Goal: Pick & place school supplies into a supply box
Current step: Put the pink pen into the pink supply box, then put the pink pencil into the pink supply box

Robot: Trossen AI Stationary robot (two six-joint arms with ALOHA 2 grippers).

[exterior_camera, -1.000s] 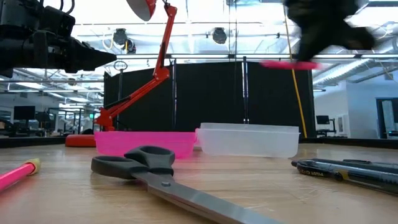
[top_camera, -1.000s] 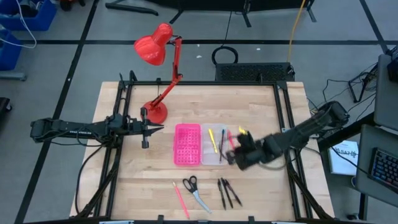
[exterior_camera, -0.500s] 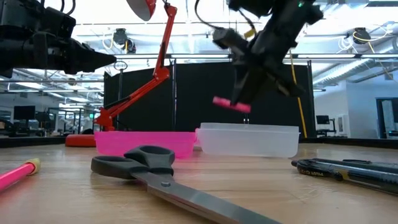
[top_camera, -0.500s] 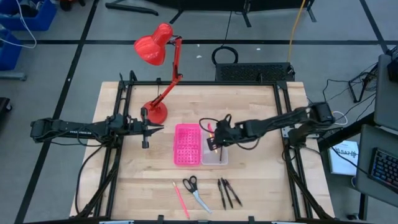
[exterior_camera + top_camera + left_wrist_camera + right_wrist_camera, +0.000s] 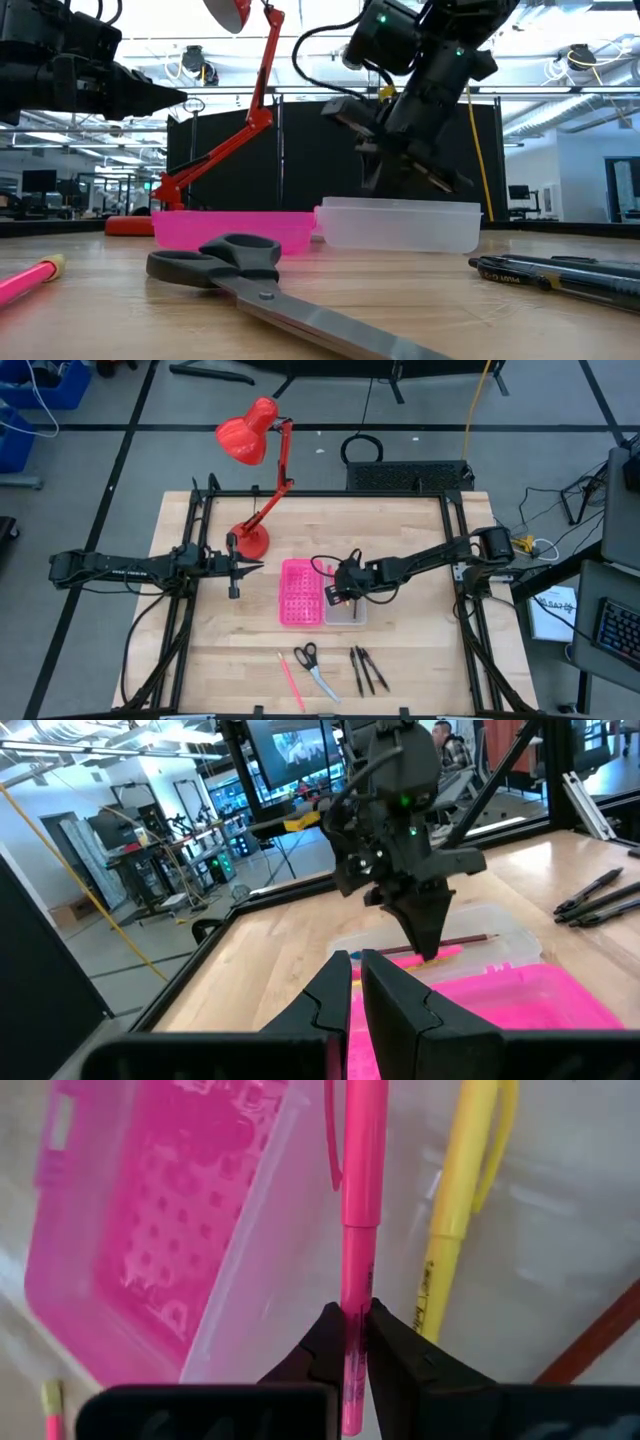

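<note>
The supply box lies open at mid table, its pink gridded half [image 5: 301,592] on the left and its clear tray half [image 5: 347,610] on the right. My right gripper [image 5: 338,596] is down in the clear tray, shut on a pink pen [image 5: 362,1200]. A yellow pen [image 5: 455,1210] and a reddish pencil [image 5: 590,1342] lie in the tray. Scissors [image 5: 312,665], a pink pencil [image 5: 290,680] and dark pens [image 5: 365,668] lie on the table near the front edge. My left gripper [image 5: 255,567] is shut and empty, left of the box. My right gripper pinches the pink pen's barrel [image 5: 356,1295] between its two fingers, near the end away from the clip. The fingers come from above, pointing down, and lie across the pen. The pen lies level and low in the clear tray, along the wall beside the pink half.
A red desk lamp [image 5: 255,470] stands at the far left, its base [image 5: 250,541] close to the box and to my left gripper. A black frame [image 5: 200,510] runs round the table's edges. Bare wood shows right of the box.
My right gripper has carried the pink pen from right of the box toward the table's left, over the clear tray, and has gone down into it. The pen was high above the tray and now sits low inside it.
</note>
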